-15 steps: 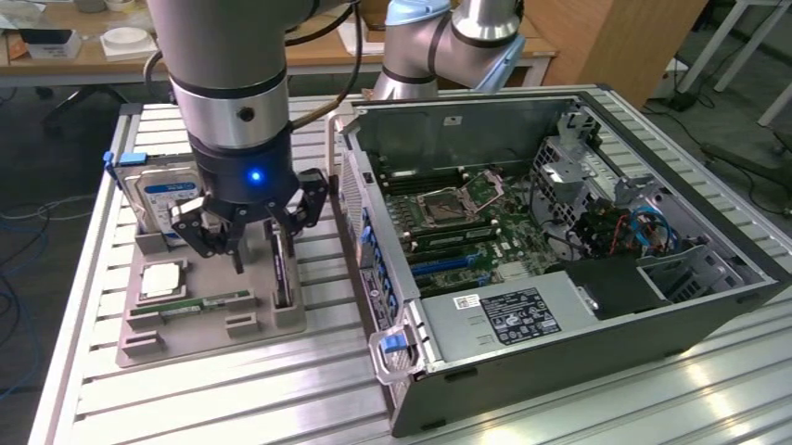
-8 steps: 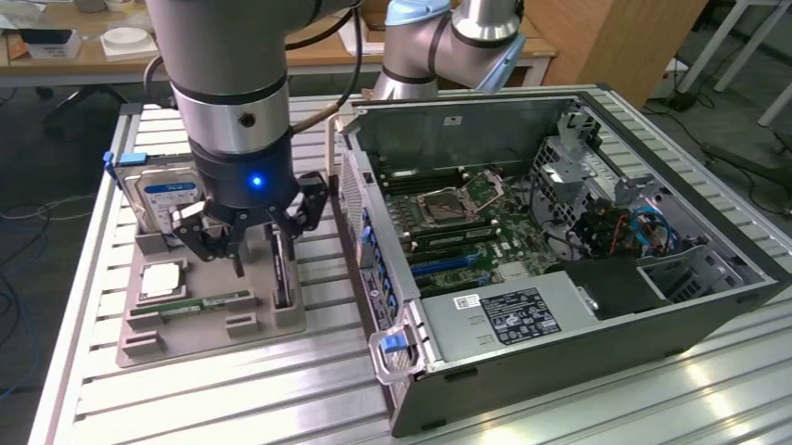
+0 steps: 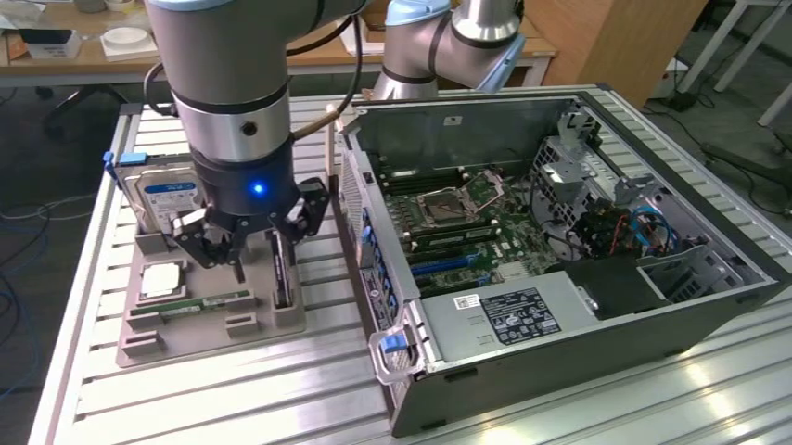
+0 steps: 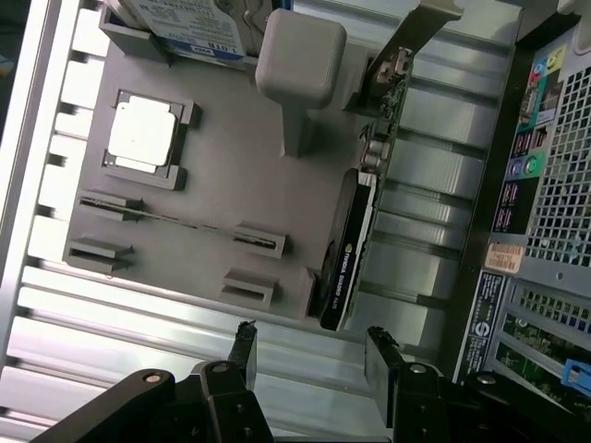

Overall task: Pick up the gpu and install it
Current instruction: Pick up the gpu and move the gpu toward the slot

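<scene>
Claw (image 4: 309, 337) wide and empty, gpu (image 4: 354, 242) on edge just beneath it: likely stiff, light, fragile, so pinch the flat faces mid-length.

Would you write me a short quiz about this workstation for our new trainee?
1. True or false: the jaws are shut on the graphics card.
2. Which part on the tray stands nearest the computer case? A hard drive, B graphics card, C processor.
3. Is the graphics card lying flat or standing on edge?
Key: 1 false, they are open and empty; 2 B; 3 on edge.
</scene>
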You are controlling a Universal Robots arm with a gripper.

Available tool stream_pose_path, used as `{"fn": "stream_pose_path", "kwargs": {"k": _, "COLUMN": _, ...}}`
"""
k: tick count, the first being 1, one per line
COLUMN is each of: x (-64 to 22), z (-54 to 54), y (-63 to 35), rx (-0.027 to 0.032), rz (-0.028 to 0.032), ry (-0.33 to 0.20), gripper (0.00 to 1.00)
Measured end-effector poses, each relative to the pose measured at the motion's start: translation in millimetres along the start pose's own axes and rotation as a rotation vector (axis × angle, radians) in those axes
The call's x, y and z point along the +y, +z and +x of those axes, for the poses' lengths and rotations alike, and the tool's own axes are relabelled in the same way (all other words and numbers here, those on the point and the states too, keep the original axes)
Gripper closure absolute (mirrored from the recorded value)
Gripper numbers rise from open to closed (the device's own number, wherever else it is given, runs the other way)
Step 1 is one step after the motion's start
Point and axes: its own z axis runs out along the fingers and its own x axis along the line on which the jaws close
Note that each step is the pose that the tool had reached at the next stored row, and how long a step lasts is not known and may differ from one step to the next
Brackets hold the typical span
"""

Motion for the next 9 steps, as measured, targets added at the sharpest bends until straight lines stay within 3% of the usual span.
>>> {"fn": "stream_pose_path", "kwargs": {"k": 9, "x": -2.6, "z": -1.5, "y": 6.4, "rx": 0.0002, "rz": 0.0001, "ry": 0.002, "gripper": 0.41}}
